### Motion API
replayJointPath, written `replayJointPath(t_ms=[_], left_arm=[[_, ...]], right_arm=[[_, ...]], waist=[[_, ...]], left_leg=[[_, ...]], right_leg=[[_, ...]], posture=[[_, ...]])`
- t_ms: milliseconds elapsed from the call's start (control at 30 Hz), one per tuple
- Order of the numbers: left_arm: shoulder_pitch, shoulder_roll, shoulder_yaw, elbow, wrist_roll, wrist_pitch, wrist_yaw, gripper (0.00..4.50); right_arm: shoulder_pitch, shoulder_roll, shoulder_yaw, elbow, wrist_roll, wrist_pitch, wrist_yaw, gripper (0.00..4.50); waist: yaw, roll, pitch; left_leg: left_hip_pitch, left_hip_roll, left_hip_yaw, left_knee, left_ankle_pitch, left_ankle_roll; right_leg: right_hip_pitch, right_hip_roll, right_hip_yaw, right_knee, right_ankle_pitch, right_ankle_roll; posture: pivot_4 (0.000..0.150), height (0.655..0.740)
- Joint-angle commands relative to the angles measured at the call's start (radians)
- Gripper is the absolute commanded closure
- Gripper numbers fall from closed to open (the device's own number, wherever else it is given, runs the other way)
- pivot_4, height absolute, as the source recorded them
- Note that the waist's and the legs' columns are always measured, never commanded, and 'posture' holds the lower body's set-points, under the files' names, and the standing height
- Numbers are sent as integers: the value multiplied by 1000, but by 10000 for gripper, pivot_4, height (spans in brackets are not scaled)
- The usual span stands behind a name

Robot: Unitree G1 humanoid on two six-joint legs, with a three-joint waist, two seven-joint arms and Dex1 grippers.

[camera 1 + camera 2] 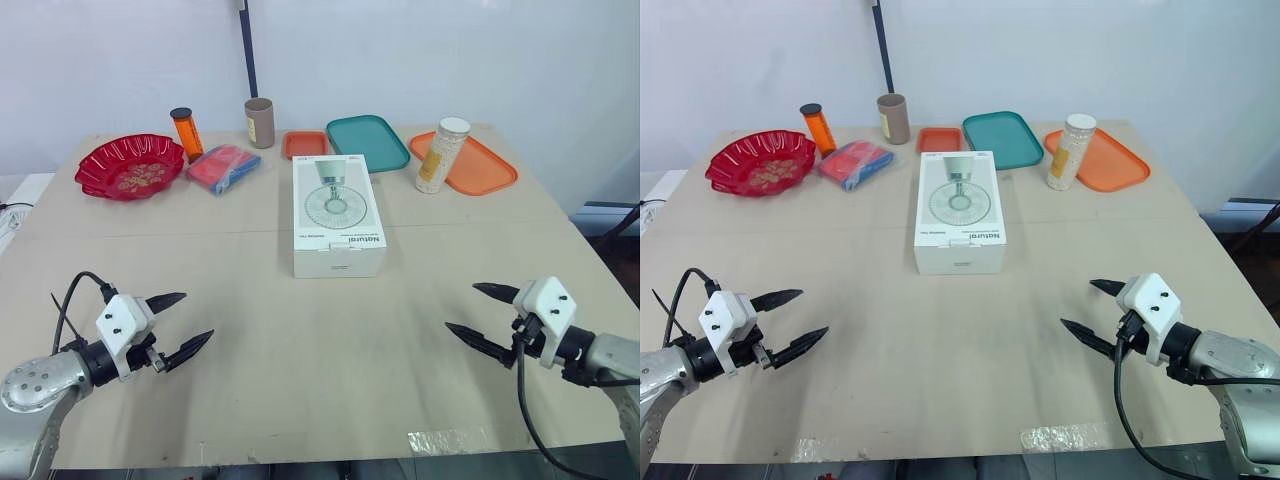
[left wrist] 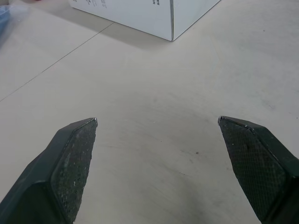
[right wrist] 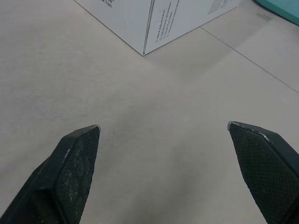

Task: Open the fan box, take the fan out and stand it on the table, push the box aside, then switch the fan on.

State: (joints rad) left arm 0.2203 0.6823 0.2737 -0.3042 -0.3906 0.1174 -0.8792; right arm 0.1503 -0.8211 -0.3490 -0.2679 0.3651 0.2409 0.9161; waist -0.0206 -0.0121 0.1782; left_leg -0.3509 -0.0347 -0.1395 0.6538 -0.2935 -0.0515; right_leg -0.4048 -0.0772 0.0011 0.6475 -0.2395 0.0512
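Head views: closed white fan box (image 1: 338, 215) lies flat at the middle of the table (image 1: 300, 350); left gripper (image 1: 198, 315) and right gripper (image 1: 460, 306) near the front edge, both spread wide, empty | Left wrist: fan box corner beyond parted fingers (image 2: 70, 163) | Right wrist: fan box corner beyond wide-set fingers (image 3: 261, 163).

Bright, even diffuse light, soft faint shadow beside fan box (image 1: 338, 215)
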Motion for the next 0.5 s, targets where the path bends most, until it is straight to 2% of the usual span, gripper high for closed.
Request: replayJointPath(t_ms=[33,500], left_arm=[[-23,-2,2,-18,-3,-9,9,960],[-24,-15,0,-49,-28,22,15,960]], right_arm=[[5,9,-21,-21,10,0,-12,0],[-8,18,-9,-25,15,16,-26,0]], waist=[[0,0,0],[0,0,0]], left_leg=[[0,0,0,0,0,0],[0,0,0,0,0,0]], right_leg=[[0,0,0,0,0,0],[0,0,0,0,0,0]], posture=[[1500,7400],[1500,7400]])
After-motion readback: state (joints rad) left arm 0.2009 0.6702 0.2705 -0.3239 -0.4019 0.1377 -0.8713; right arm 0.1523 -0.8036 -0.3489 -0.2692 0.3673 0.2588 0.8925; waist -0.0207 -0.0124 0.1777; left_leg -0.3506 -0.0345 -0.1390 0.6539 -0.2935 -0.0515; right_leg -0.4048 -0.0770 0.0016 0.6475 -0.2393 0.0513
